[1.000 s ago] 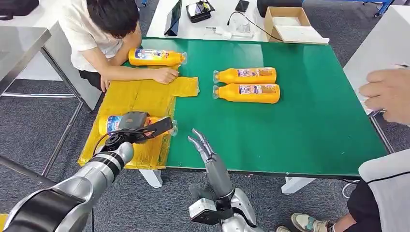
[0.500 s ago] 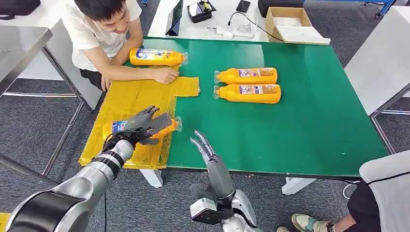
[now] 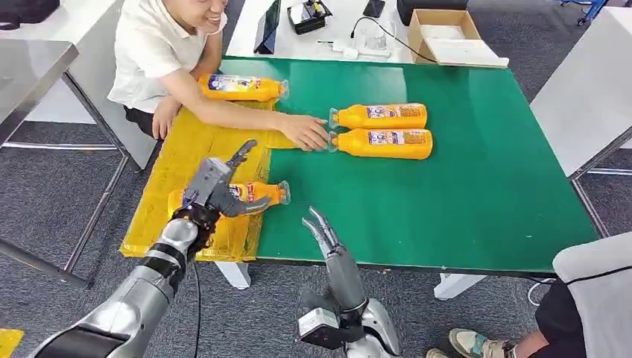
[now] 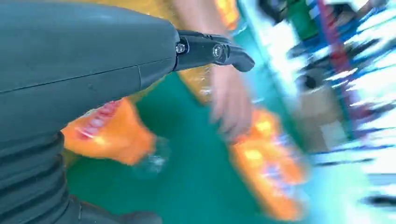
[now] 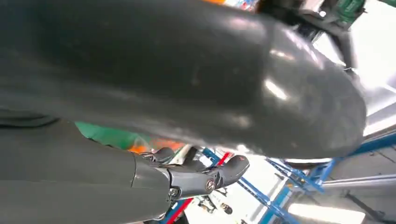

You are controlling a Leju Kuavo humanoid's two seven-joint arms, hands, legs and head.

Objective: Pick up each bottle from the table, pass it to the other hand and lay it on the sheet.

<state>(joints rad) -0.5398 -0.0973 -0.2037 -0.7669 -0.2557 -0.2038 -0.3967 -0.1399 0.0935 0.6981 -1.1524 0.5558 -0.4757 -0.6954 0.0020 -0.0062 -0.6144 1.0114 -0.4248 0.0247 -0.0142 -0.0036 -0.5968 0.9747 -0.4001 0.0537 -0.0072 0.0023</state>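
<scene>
- Left hand (image 3: 211, 186) — fingers spread, holding nothing, just above the bottle (image 3: 257, 194) lying on the yellow sheet (image 3: 186, 149).
- Right hand (image 3: 322, 231) — empty, fingers straight, near the table (image 3: 484, 186) edge.

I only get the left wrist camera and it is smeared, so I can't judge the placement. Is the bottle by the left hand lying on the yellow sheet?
Observer: Mostly. The bottle lies on its side on the yellow sheet, with its cap end past the sheet's edge over the green table.
Operator: Is the left hand gripping it?
Observer: No. The left hand is over it with fingers spread.
Operator: And the right hand?
Observer: The right hand is at the table's near edge, fingers straight, holding nothing.
</scene>
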